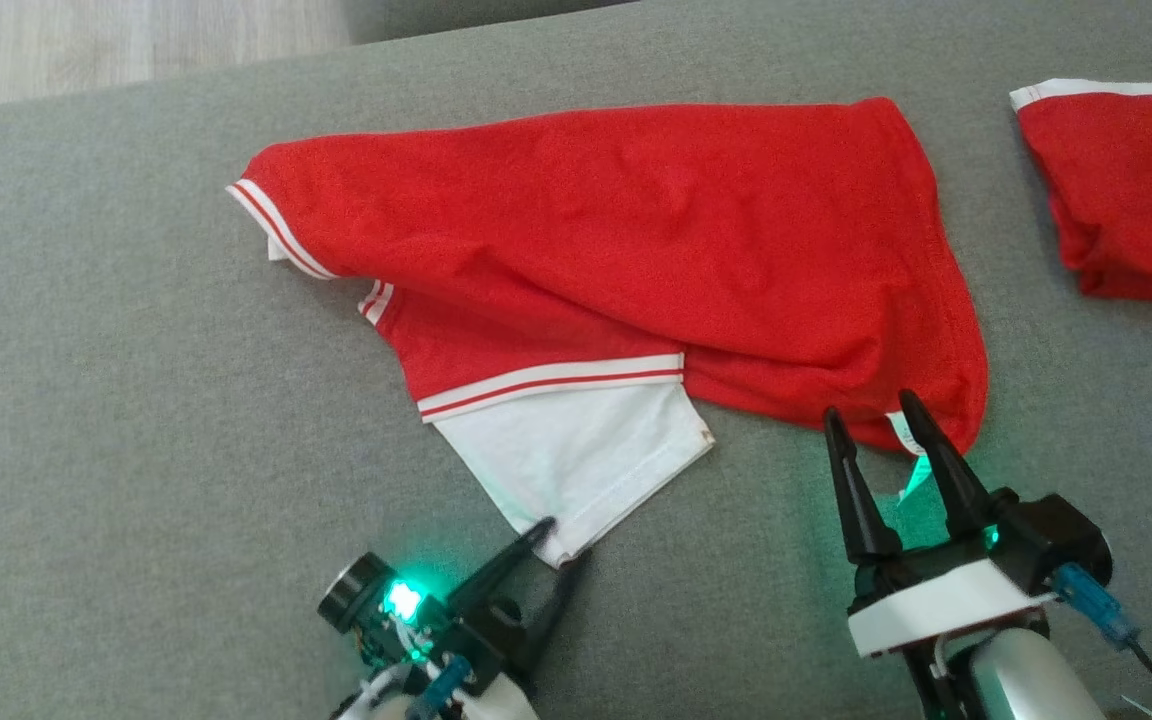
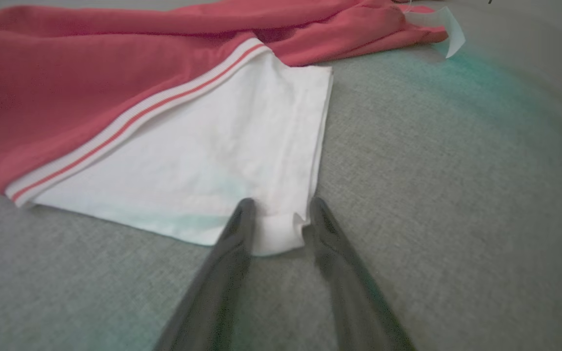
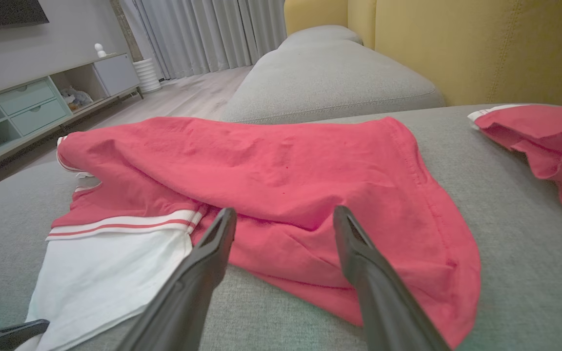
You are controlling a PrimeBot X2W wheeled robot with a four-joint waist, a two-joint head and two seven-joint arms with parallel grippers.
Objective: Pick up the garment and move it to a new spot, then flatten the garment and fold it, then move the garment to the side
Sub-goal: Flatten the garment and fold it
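Hidden/cut off: far sleeve tucked under red body, only striped trim [image 1: 281,228] showing; second red garment [image 1: 1126,180] cut by frame edge
Garment [image 1: 636,220]: red jersey, rumpled, folded over itself; white sleeve [image 1: 576,450] flat; lying on grey woven cushion [image 1: 136,400]
Left gripper [image 1: 562,540]: spread, sleeve corner between fingertips; contact unclear
Right gripper [image 1: 869,404]: spread wide at hem by care label [image 1: 904,432], holding nothing

red jersey t-shirt with white sleeves [image 1: 636,220]: soft matt knit cloth, rumpled; ribbed striped trim
grey sofa cushion [image 1: 136,400]: coarse woven cloth, matt
left claw [image 2: 282,202]: smooth dark plastic fingers, faint sheen
pale plank floor [image 1: 86,40]: wood, smooth satin finish
yellow sofa back [image 3: 456,48]: stitched fine-grained upholstery, matt
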